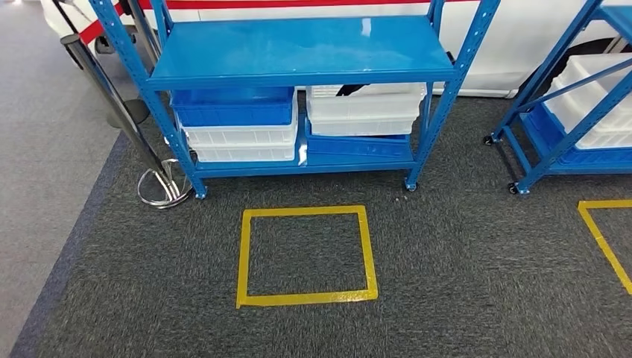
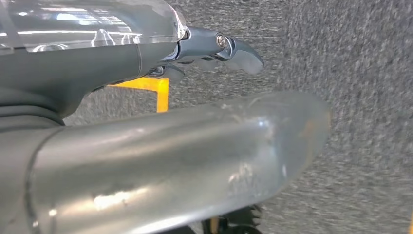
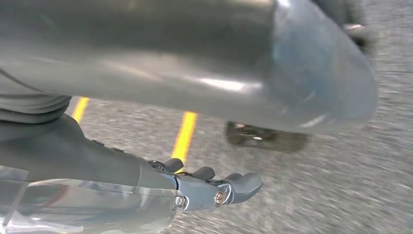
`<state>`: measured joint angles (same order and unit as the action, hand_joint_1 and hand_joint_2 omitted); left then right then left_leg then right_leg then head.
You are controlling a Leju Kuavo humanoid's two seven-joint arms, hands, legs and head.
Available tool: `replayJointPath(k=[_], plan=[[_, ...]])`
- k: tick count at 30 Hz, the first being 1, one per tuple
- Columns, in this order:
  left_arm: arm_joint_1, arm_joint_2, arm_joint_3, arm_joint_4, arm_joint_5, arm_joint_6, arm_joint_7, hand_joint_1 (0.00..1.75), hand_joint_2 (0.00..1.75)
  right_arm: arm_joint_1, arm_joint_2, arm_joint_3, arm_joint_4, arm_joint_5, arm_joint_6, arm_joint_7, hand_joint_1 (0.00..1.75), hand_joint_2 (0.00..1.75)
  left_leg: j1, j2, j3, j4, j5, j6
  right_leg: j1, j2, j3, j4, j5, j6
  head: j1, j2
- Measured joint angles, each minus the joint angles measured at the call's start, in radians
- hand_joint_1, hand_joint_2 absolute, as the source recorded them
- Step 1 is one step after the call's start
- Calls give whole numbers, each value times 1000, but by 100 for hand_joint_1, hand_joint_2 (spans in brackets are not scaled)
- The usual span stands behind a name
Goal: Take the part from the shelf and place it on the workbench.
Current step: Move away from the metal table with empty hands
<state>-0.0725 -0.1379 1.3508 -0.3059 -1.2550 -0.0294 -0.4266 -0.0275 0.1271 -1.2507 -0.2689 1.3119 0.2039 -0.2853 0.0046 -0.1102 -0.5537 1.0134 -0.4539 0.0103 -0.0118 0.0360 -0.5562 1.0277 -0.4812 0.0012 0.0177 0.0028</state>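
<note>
Item: blue steel shelf ahead of me, lower tier holding white plastic bins and blue plastic bins; the part itself I cannot make out. My left hand and right hand: hanging over grey carpet, fingers loosely apart, empty. Risk: misjudging my stance off the yellow tape square, leaving the low, stacked bins awkward to reach.

- I count two blue shelf racks: one ahead, one at right.
- Four white bins, top one.
- Two blue bins, first.
- Two yellow tape squares, nearest.
</note>
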Motion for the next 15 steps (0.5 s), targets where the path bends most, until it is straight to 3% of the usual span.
replayJointPath(k=[2,4,6,8,9,10,11,13,15], plan=[[2,0,0,0,3,0,0,0,0,-7,0,-4,0,-3,-4,0,0,0,0,-3,-3,-1,-1,-12,0,-3,0,-5,1,-8,0,0],[1,0,0,0,6,-2,-3,0,0,-7,0,-8,0,-4,-4,0,0,0,-1,32,-13,23,-21,-23,-4,-13,5,-13,5,-21,-3,0],[-2,-1,0,0,8,-3,-5,0,0,-3,0,-13,0,-5,-5,1,0,0,0,82,-58,125,-82,-33,-6,-27,7,-18,5,-31,-7,0],[-5,-2,0,0,8,-4,-5,0,0,1,0,-17,0,-6,-4,2,0,0,5,100,-120,257,-140,-41,-3,-41,7,-17,3,-34,-10,0],[-4,-3,0,0,9,-4,-5,0,0,2,0,-18,0,-6,-4,2,0,0,7,102,-135,288,-144,-44,-3,-47,8,-16,1,-33,-10,0],[-4,-3,0,0,9,-4,-5,0,0,2,0,-18,0,-6,-4,3,0,0,8,103,-131,279,-128,-44,-3,-52,10,-15,-1,-32,-10,0],[-3,-3,0,0,9,-4,-5,0,0,2,0,-19,0,-6,-4,3,0,0,9,105,-106,231,-96,-44,-3,-55,13,-14,-3,-30,-10,0],[-3,-2,0,0,9,-4,-6,0,0,1,1,-20,0,-6,-4,3,0,0,7,114,-35,88,-31,-36,-1,-61,20,-11,-10,-22,-10,0],[-4,-2,0,0,9,-4,-7,0,0,0,1,-22,0,-6,-4,3,0,0,2,120,0,12,-11,-23,3,-65,22,-10,-14,-11,-9,0]])
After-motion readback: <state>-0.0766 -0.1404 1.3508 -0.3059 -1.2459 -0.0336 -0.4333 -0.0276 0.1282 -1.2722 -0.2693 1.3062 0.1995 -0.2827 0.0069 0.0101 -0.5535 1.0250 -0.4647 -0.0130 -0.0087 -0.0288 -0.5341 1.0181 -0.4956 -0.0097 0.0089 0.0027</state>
